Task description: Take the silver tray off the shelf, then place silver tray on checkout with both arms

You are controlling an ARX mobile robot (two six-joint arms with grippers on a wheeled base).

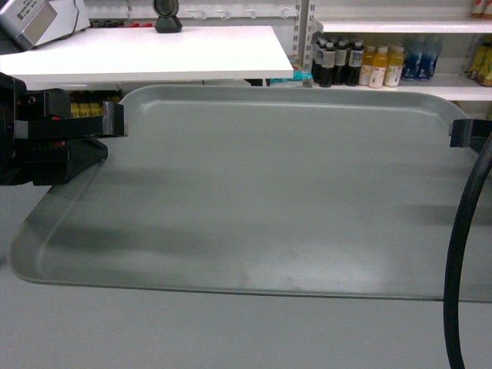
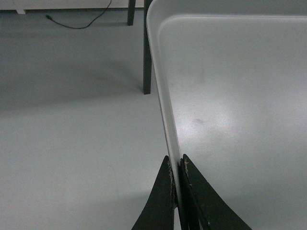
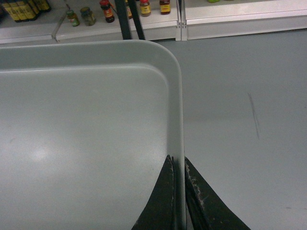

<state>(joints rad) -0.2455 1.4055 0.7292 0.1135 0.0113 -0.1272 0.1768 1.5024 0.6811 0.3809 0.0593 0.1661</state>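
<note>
The left black clamp-jawed tool (image 2: 176, 191) is pinched shut on the left rim of the large flat matte grey silver tray (image 1: 261, 200), one jaw outside the low raised edge and one inside. The tray hangs in the air between the two tools, over grey floor, short of the smooth white checkout worktop (image 1: 146, 52) beyond its far edge. It looks stiff and fairly light, holding flat across its whole span with no visible sag, but the smooth rim probably offers little friction, so the two opposite short edges seem the right places to hold, kept level. The right black tool (image 3: 178, 191), with its thick black cable (image 1: 465, 246), is likewise clamped on the right rim.

Count: one tray, two tools, one black round-headed scanner (image 1: 167, 15).
</note>
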